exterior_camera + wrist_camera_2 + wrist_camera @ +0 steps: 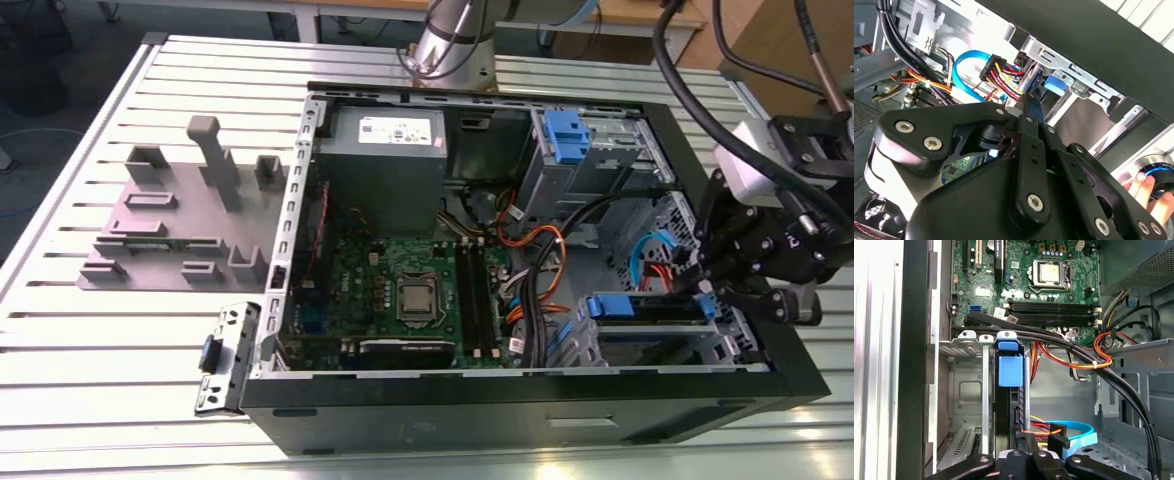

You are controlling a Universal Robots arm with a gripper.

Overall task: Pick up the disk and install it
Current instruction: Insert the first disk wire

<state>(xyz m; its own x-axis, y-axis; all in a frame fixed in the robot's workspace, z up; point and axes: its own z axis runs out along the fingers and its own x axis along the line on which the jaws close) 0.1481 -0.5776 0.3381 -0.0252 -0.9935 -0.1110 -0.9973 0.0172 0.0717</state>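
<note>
Black linkage gripper (1026, 460), fingers together on the blue-caddied grey hard drive disk (1010, 371), which stands edge-on in the metal drive bay (961, 347) (long axis along the fingers, straight ahead)

A pale, ribbed metal table (80, 330) fills the exterior view; behind it stands a wooden desk (627, 40) (partly hidden) over a dark floor (80, 20), with daylight glare along the front edge.
</note>
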